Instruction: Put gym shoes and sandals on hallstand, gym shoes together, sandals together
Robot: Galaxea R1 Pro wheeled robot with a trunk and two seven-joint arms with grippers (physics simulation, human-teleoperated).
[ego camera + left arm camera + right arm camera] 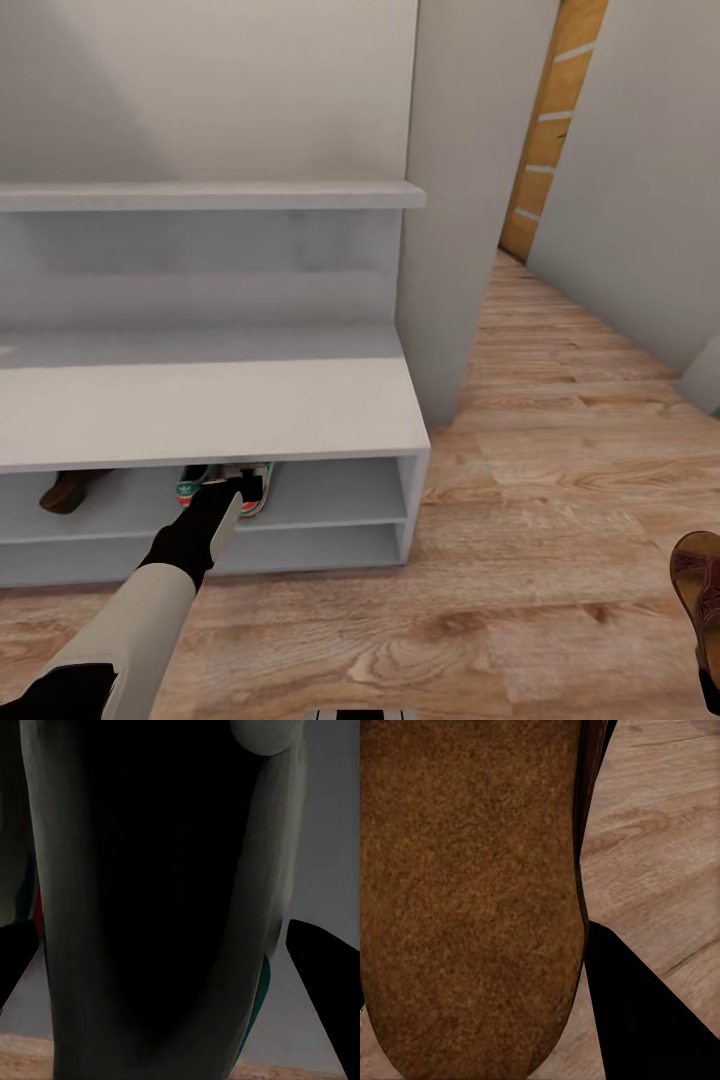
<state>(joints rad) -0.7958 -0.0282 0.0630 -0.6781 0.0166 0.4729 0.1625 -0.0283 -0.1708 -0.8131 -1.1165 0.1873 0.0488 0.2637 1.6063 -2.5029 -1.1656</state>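
Note:
The pale grey hallstand [215, 405] has a low bench with two open shelf rows. My left gripper [230, 495] reaches into the upper row and is open around a gym shoe [255, 490], whose pale sole [161, 907] sits between the black fingers [322, 975]. A second gym shoe [190, 487] with a teal heel lies right beside it. One dark brown sandal [68, 490] rests further left in the same row. The other sandal [700, 585] hangs over the corridor floor [520, 560] at the right edge, its brown sole [472, 892] held in my right gripper [710, 690].
A grey wall pillar [450, 220] stands just right of the hallstand. Beyond it the corridor runs back to a wooden door [550, 130]. An upper shelf [210, 195] overhangs the bench top. Bare plank floor lies in front of the unit.

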